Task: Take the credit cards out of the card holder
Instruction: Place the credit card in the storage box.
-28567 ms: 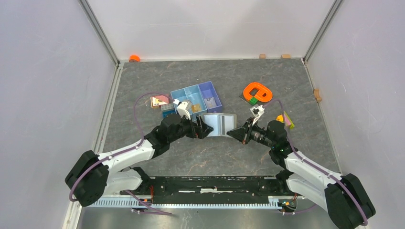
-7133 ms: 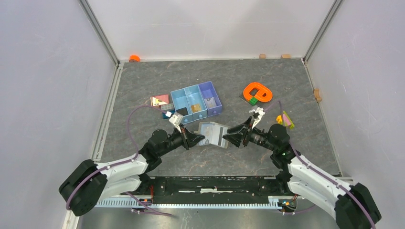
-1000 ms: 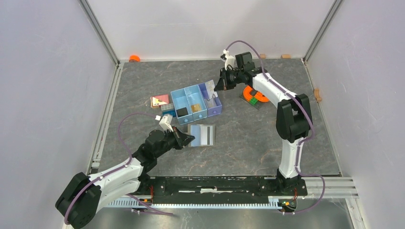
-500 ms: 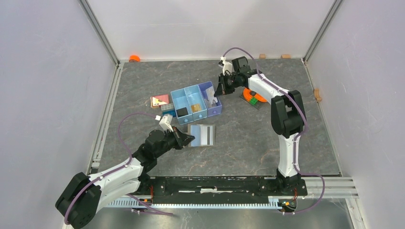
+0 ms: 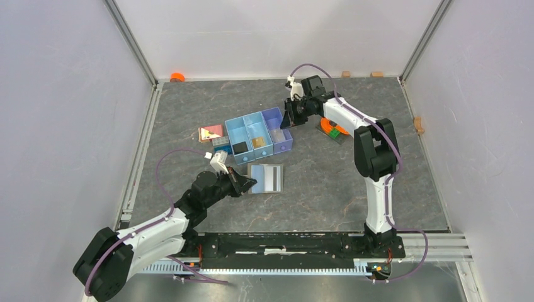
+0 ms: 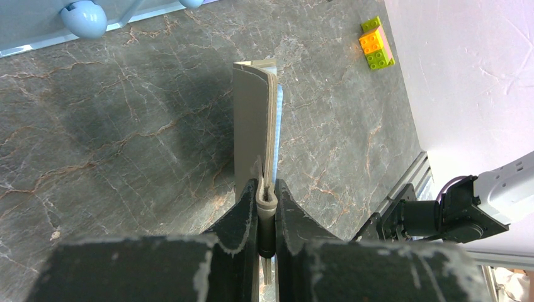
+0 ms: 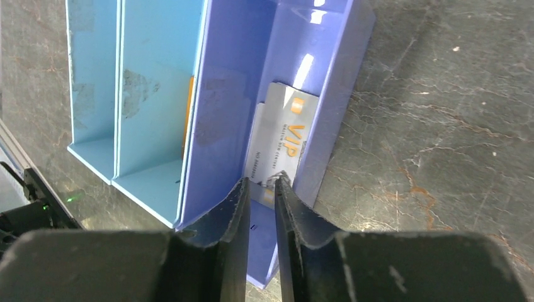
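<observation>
The grey-taupe card holder (image 5: 269, 178) is held open above the table, its pale blue inside with dark slots facing up. My left gripper (image 5: 250, 183) is shut on its near left edge; in the left wrist view the holder (image 6: 252, 119) runs away from the gripper (image 6: 266, 196), pinched at its rim. My right gripper (image 5: 287, 119) hangs over the purple end compartment of the tray (image 5: 242, 126). In the right wrist view its jaws (image 7: 261, 185) stand slightly open just above a pale credit card (image 7: 284, 135) with VIP lettering, which lies free in that compartment (image 7: 214, 94).
The tray's blue compartments hold a black block (image 5: 240, 147) and a tan block (image 5: 257, 142). An orange ring piece (image 5: 340, 123) lies right of the right gripper. Pink and tan items (image 5: 211, 133) sit left of the tray. Yellow-green bricks (image 6: 376, 43) lie near the right wall.
My right gripper moved a long way across and down over the purple compartment, and its jaws parted, letting go of the card. The left arm and card holder moved a little left and down.
</observation>
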Available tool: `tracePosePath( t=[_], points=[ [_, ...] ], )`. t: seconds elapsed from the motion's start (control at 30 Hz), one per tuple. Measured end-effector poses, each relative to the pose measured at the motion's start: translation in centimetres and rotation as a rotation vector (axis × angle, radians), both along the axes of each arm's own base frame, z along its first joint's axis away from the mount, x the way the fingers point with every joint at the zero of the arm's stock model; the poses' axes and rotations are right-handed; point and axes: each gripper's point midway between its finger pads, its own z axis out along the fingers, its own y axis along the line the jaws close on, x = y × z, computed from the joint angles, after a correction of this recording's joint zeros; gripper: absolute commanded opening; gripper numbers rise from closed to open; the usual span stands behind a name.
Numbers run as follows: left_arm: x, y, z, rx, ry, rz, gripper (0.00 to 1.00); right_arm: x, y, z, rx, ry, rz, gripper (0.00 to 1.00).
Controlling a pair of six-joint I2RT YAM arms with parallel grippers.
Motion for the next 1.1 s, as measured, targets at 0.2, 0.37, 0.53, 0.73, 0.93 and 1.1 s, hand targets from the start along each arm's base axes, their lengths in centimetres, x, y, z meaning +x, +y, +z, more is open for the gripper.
tracePosePath(
  t=[0.2, 0.37, 0.53, 0.73, 0.93, 1.1],
  points=[
    [0.0, 0.0, 0.0, 0.000, 0.001, -0.001, 0.02, -1.5, -1.0, 1.6, -0.023, -0.039, -0.030, 0.41],
    [-0.1, -0.1, 0.1, -0.004, -0.001, -0.008, 0.02, -5.7, -1.8, 5.5, 0.004, -0.150, -0.037, 0.49],
    [-0.3, -0.3, 0.2, -0.020, -0.014, -0.023, 0.02, -10.7, -2.4, 8.0, 0.087, -0.273, -0.052, 0.57],
    [-0.9, 0.1, -0.2, -0.033, -0.031, -0.024, 0.02, -14.9, -5.2, 6.1, 0.147, -0.352, -0.160, 0.67],
    [-0.9, 0.1, 1.1, -0.077, -0.084, -0.025, 0.02, -18.3, -6.7, 3.0, 0.135, -0.410, -0.194, 0.93],
    [-1.0, 0.1, 2.6, -0.133, -0.118, -0.020, 0.02, -19.7, -7.1, 3.3, 0.200, -0.476, -0.183, 0.98]
  ],
)
